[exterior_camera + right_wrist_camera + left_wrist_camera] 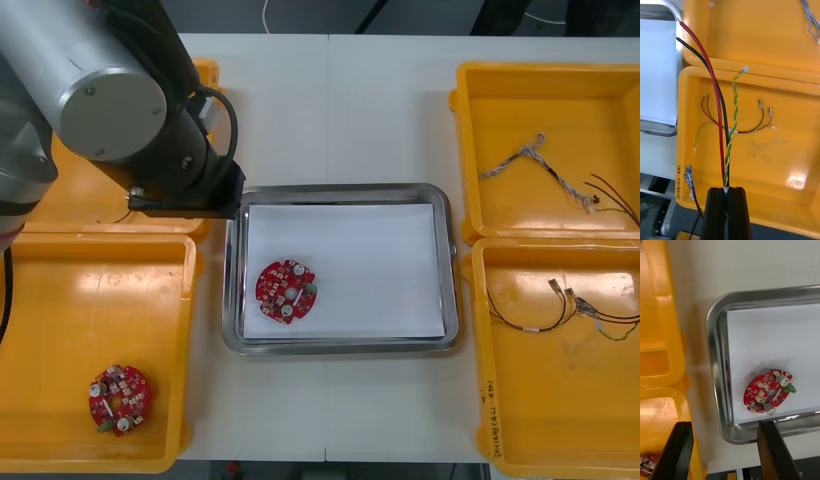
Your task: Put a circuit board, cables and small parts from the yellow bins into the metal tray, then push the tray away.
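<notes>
My right gripper (pixel 727 189) is shut on a bundle of cables: a red one (pixel 711 86), a black one (pixel 703 63) and a twisted yellow and green one (pixel 733 112). They rise from the fingers above the near right yellow bin (pixel 790 157), where more cables (pixel 752 129) lie. The metal tray (pixel 340 189), white inside, holds a round red circuit board (pixel 286 291). My left gripper (pixel 724 427) hangs open and holding nothing over the table beside the tray's rim (pixel 715 363), close to that board (pixel 769 390). The left arm (pixel 130 110) covers the far left bin.
A second red board (pixel 120 397) lies in the near left bin. The far right bin holds a twisted blue and white cable (pixel 530 155). The near right bin (pixel 600 400) has loose cables (pixel 560 305).
</notes>
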`<state>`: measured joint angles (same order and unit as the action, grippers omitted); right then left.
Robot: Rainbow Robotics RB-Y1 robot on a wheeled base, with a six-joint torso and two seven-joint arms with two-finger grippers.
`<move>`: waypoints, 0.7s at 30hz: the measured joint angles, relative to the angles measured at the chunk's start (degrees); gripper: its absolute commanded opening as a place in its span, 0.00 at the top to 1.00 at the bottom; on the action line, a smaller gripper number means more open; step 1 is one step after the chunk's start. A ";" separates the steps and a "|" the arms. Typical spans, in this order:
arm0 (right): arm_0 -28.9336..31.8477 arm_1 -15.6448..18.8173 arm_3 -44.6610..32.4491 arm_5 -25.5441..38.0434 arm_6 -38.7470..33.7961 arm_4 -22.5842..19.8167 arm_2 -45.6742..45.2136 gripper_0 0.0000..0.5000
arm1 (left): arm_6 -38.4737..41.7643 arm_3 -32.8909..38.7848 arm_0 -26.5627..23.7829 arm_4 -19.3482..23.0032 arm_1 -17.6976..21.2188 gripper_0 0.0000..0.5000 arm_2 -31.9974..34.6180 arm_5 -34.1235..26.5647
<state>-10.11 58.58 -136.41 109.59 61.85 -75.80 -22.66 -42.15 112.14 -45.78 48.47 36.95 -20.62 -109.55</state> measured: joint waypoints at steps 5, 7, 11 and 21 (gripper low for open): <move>-4.57 0.09 -2.86 0.03 1.15 0.00 5.21 1.00 | -8.60 -3.92 -0.01 -0.29 1.07 0.00 3.33 -0.01; -6.66 0.14 -3.77 0.05 2.82 0.03 7.56 1.00 | -13.10 -5.44 -0.01 -0.77 1.43 0.00 4.60 -0.01; -10.57 0.21 -4.64 0.10 8.64 0.14 12.43 1.00 | -19.70 -8.22 -0.01 -1.82 1.78 0.00 7.48 -0.02; -21.73 0.21 -4.76 0.20 13.22 3.64 30.29 1.00 | -20.78 -14.51 -0.02 -5.90 1.87 0.00 14.58 -0.03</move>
<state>-31.84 58.79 -141.16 109.79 75.07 -72.16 7.63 -62.93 97.63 -45.80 42.57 38.82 -6.04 -109.58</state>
